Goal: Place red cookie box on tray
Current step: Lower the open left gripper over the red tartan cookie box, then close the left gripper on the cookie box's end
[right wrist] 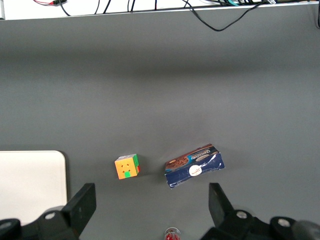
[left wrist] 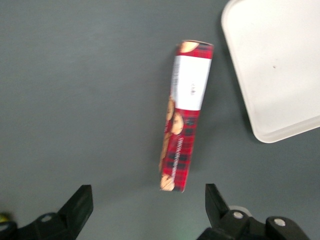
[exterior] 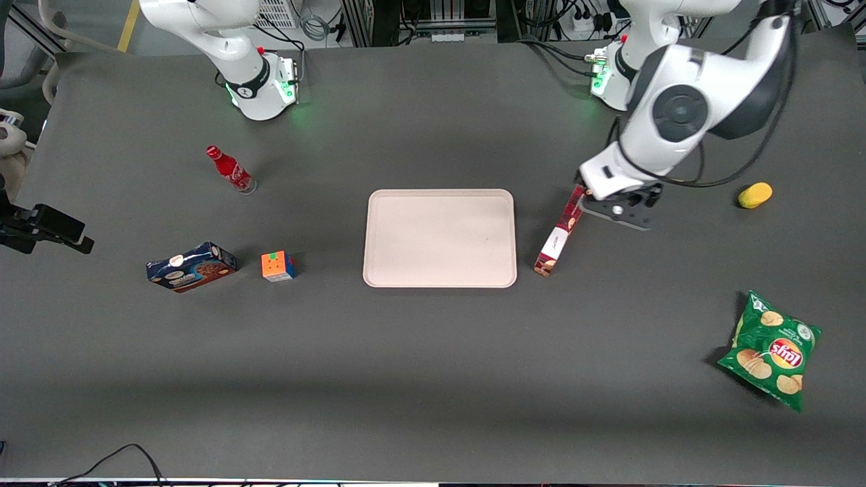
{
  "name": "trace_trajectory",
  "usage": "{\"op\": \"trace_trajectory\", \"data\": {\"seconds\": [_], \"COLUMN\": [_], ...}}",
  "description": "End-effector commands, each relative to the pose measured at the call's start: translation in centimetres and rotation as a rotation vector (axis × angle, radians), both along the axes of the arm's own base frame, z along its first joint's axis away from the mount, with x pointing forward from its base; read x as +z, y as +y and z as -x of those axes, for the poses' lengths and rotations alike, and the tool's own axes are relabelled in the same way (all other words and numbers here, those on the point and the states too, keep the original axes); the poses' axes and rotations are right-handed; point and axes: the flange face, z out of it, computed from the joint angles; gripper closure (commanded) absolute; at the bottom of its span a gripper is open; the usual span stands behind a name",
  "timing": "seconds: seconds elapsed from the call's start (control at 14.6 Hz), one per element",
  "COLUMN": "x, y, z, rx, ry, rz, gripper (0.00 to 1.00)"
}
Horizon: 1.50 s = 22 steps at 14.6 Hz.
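Observation:
The red cookie box (exterior: 560, 233), a long dark-red plaid carton with a white label, lies on the table close beside the tray (exterior: 440, 237), on the working arm's side. In the left wrist view the box (left wrist: 184, 115) lies lengthwise next to the tray's corner (left wrist: 280, 65). My left gripper (exterior: 612, 203) hovers over the box's end that is farther from the front camera. It is open and empty (left wrist: 147, 207), with its two fingers spread wide and the box's end just ahead of the gap, touching neither finger.
A blue cookie box (exterior: 191, 266), a colour cube (exterior: 278, 266) and a small red soda bottle (exterior: 230, 169) lie toward the parked arm's end. A green chips bag (exterior: 771, 350) and a yellow fruit (exterior: 755, 195) lie toward the working arm's end.

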Motion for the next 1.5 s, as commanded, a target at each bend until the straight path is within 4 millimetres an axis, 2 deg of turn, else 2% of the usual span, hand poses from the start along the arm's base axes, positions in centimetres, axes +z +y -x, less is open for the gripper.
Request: {"op": "trace_trajectory", "data": {"seconds": [0.0, 0.41, 0.68, 1.09, 1.16, 1.3, 1.44], "x": [-4.3, -11.3, -14.1, -16.7, -16.9, -17.4, -17.8], "y": [-1.1, -1.5, -2.2, -2.4, -2.3, -2.2, -1.7], "z": [2.2, 3.7, 3.7, 3.8, 3.7, 3.7, 3.4], "rx": [-0.08, -0.101, -0.107, -0.108, -0.109, -0.118, -0.114], "ry": [-0.038, -0.116, -0.123, -0.125, -0.124, -0.124, -0.123], "rz": [0.019, 0.084, 0.113, 0.132, 0.131, 0.129, 0.124], "gripper": [0.0, 0.0, 0.0, 0.01, 0.11, 0.45, 0.73]}}
